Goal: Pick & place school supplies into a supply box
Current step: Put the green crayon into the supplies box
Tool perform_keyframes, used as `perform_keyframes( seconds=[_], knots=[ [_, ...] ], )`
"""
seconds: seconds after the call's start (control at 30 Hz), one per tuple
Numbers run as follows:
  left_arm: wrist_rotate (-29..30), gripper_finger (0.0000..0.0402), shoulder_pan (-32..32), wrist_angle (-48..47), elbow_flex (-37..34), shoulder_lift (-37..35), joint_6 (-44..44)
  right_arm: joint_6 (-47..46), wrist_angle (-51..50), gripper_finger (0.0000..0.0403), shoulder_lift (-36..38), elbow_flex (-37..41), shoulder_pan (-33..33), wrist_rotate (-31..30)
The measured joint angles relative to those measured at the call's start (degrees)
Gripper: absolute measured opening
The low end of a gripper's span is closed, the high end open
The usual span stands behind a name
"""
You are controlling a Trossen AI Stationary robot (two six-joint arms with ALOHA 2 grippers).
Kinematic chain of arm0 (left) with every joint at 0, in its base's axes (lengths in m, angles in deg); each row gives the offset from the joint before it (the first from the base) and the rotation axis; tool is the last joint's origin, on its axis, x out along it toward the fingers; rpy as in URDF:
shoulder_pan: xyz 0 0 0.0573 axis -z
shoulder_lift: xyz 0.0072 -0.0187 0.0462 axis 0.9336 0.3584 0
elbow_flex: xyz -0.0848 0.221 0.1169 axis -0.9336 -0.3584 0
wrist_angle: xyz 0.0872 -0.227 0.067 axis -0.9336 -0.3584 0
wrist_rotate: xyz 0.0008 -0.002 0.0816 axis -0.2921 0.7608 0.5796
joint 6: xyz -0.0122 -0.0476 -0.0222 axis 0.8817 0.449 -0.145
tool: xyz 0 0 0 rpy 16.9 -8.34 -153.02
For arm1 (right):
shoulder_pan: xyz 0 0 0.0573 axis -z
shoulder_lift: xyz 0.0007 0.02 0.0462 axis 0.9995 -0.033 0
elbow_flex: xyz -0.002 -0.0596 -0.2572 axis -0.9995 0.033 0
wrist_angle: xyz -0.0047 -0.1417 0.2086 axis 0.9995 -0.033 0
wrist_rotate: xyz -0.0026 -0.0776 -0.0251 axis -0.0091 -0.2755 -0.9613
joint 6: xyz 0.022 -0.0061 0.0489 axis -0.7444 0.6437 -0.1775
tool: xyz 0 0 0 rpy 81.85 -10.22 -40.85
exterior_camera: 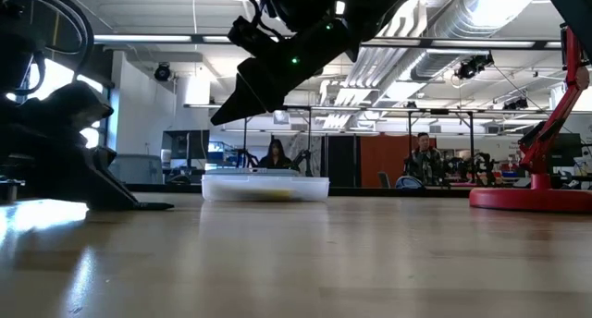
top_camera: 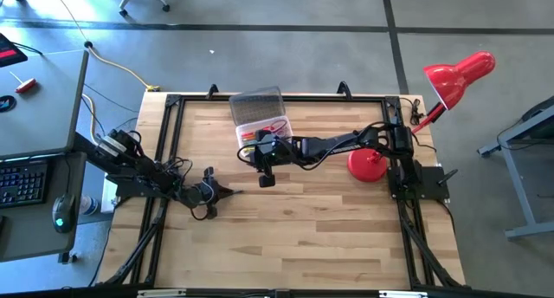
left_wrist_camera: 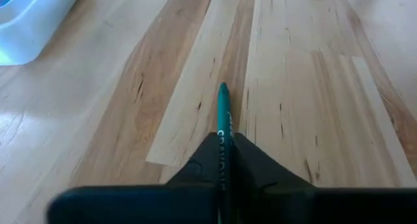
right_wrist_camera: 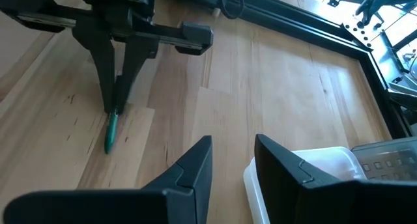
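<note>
The clear supply box (top_camera: 262,132) stands at the far middle of the table, its greyish lid (top_camera: 257,103) swung open behind it, with red and orange supplies inside. My right gripper (top_camera: 253,155) hovers open over the box's near edge (right_wrist_camera: 306,178) and touches nothing. My left gripper (top_camera: 227,191) sits low on the table, left of the middle, shut on a green pen (left_wrist_camera: 225,110). The pen sticks out ahead of the fingers, toward the table's right. In the low view the right gripper (exterior_camera: 231,101) hangs well above the box (exterior_camera: 265,187). My left gripper (left_wrist_camera: 223,138) pinches the green pen between its two fingers, which lie along the pen. The fingers come in low and slanting down from the table's left. The pen's front end (right_wrist_camera: 109,139) juts past the fingertips down to the table top.
A red desk lamp stands on its round base (top_camera: 368,165) at the table's right, its head (top_camera: 459,77) beyond the far right corner. A black frame rims the table (top_camera: 286,97). Bare wood (top_camera: 303,237) fills the near half. People sit in the room behind (exterior_camera: 275,154).
</note>
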Motion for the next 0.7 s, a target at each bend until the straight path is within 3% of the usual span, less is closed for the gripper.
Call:
perform_keyframes(
  seconds=[0.1,0.33,0.53,0.7],
  knots=[
    [0.3,0.003,0.0,0.6,0.0,0.4,0.5,-1.2,0.0,0.0094,0.0,0.0,-0.1,0.0],
    [0.0,0.0039,-0.1,10.0,0.1,0.7,-4.1,-3.2,-0.6,0.0094,0.0,0.0,-3.4,0.0],
    [0.8,0.004,-0.1,13.6,1.3,0.6,-6.0,-3.4,-7.2,0.0094,0.0,0.0,-10.0,-0.1],
    [0.1,0.003,-3.1,16.4,3.2,0.6,-9.4,-2.6,-11.2,0.0094,0.0,0.0,-15.6,-6.7]
  ],
)
